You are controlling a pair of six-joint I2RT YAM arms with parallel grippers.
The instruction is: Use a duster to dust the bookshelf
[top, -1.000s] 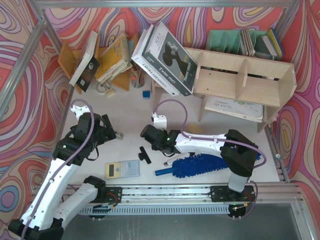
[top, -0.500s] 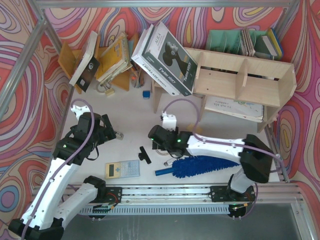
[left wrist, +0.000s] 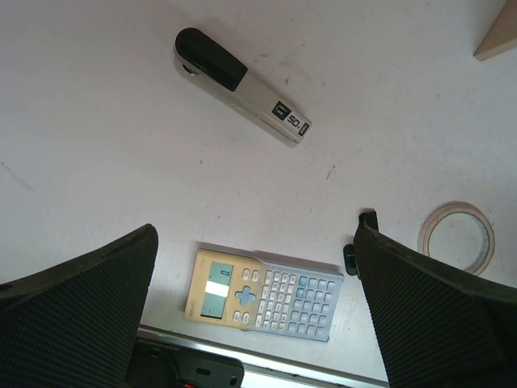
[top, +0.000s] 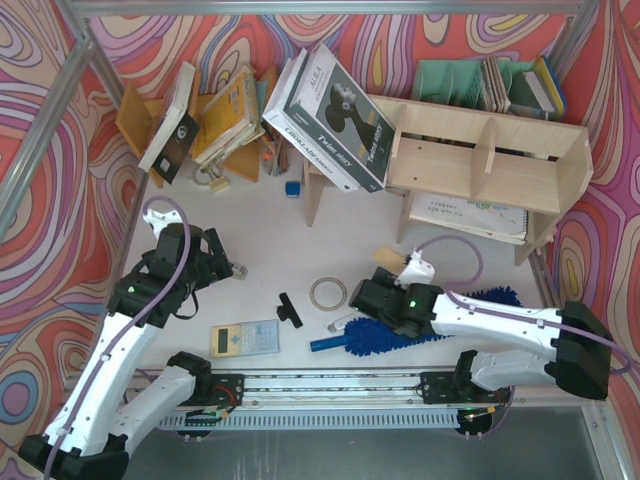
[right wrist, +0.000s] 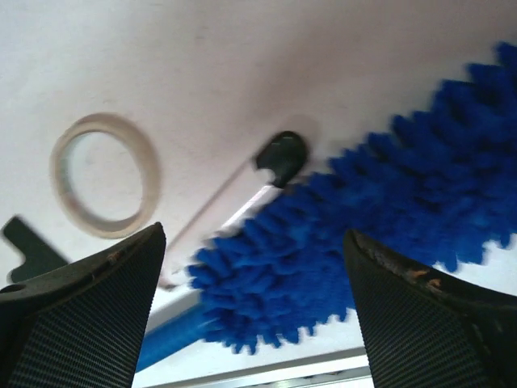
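Note:
The bright blue fluffy duster lies flat near the table's front edge, with its smooth blue handle pointing left. My right gripper hovers just above the handle end of the fluffy head. It is open, the fibres show between its fingers, and it grips nothing. The light plywood bookshelf stands at the back right with papers on its lower tier. My left gripper hangs open over the left of the table, above a calculator.
A tape ring and a white-and-black marker pen lie beside the duster. A black clip and a stapler lie nearby. A large box leans on the shelf's left end. Teal organizer and book rack stand behind.
My right gripper has gone from shut to open and swung right and nearer, from the table's middle to above the duster. The tape ring it covered now lies exposed. The left arm is still.

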